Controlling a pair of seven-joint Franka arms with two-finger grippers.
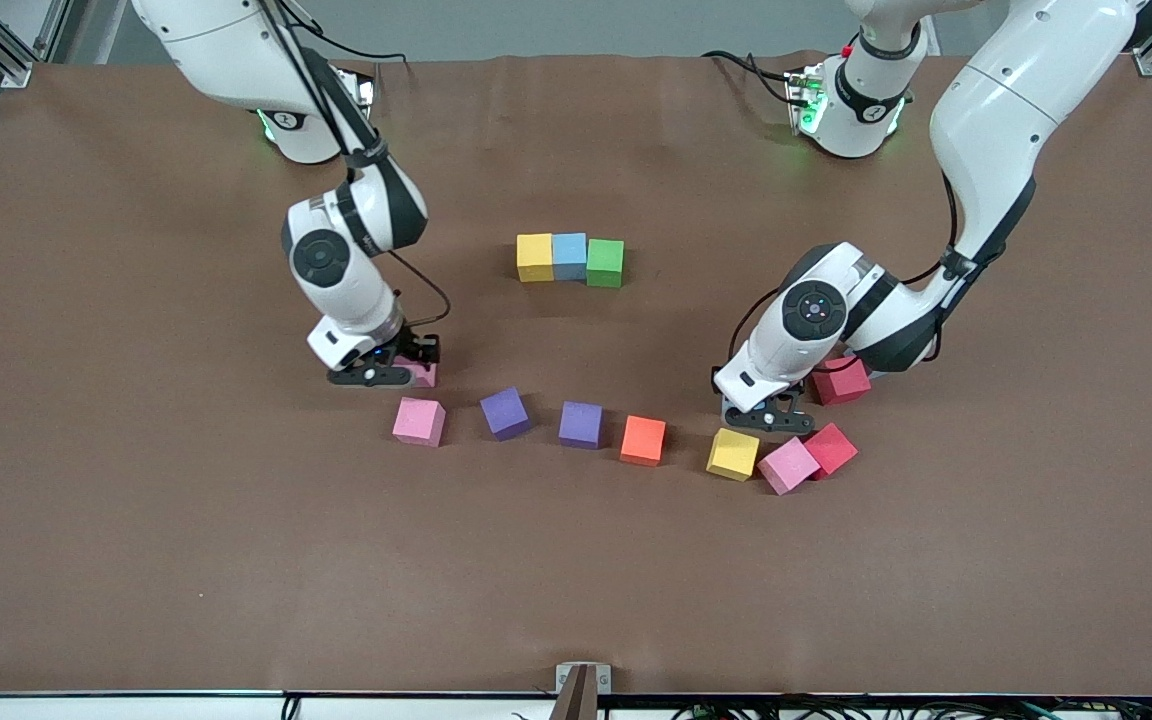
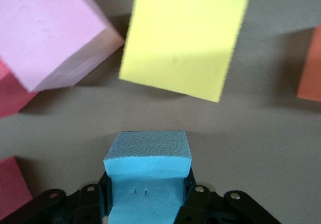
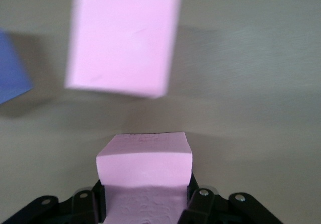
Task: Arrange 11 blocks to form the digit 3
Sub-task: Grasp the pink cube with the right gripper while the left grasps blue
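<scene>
Right gripper [image 1: 388, 375] down at the mat, jaws clamped on a pink cube [image 3: 144, 176], just above the row's end toward the right arm. Then a curved row along the mat, nearer the camera: second pink cube [image 1: 419, 421], purple cube [image 1: 505, 413], second purple [image 1: 581, 424], orange cube [image 1: 643, 440], yellow cube [image 1: 733, 454], third pink [image 1: 788, 465] touching a red cube [image 1: 831, 449]. Farther from the camera, mid-table: short bar of yellow [image 1: 535, 257], light blue [image 1: 569, 256], green [image 1: 605, 263], touching side by side. Left gripper [image 1: 766, 413] low just above the row's yellow cube, jaws gripping a blue cube [image 2: 148, 171]. Second red cube [image 1: 842, 381] partly hidden under the left arm.
</scene>
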